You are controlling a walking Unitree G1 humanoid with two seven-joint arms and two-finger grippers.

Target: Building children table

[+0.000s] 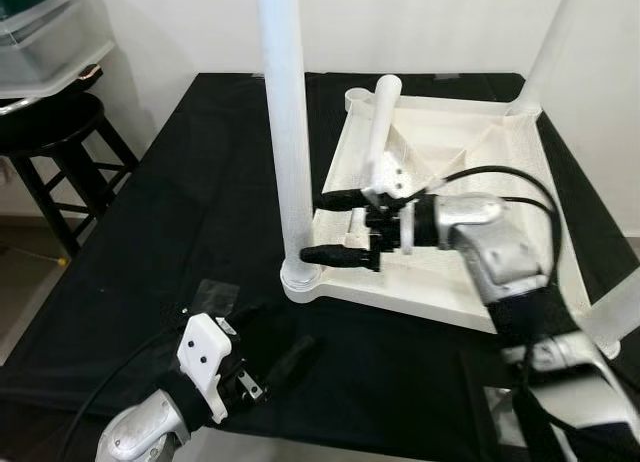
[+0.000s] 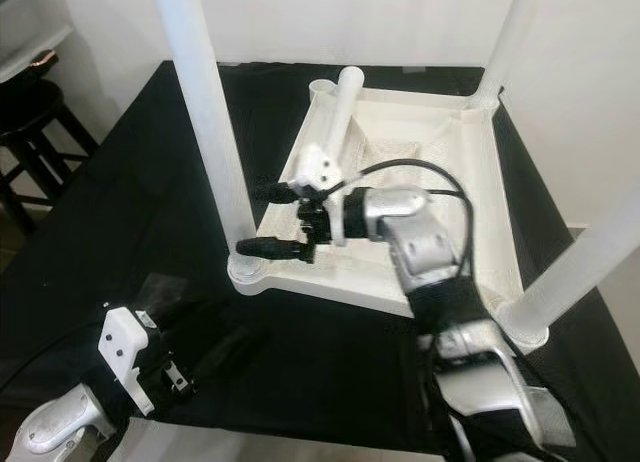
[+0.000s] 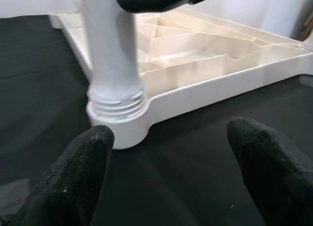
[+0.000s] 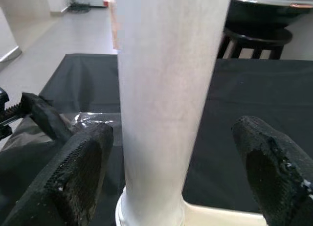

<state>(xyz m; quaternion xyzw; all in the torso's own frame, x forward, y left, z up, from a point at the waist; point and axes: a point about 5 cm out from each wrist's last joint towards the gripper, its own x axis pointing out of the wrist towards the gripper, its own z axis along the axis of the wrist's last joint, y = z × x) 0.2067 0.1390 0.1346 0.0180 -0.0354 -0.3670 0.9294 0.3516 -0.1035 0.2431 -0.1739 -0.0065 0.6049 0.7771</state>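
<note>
Right gripper (image 1: 335,225), jaws apart, faces the upright leg (image 1: 287,132) screwed into the inverted children's table (image 1: 440,172). Left gripper (image 1: 275,357), jaws apart, rests on the black-covered table (image 1: 180,182).

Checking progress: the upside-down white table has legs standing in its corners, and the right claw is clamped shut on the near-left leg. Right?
Not quite. The right claw is open around the near-left leg, its fingers apart from it, as the right wrist view shows. The rest holds.
</note>
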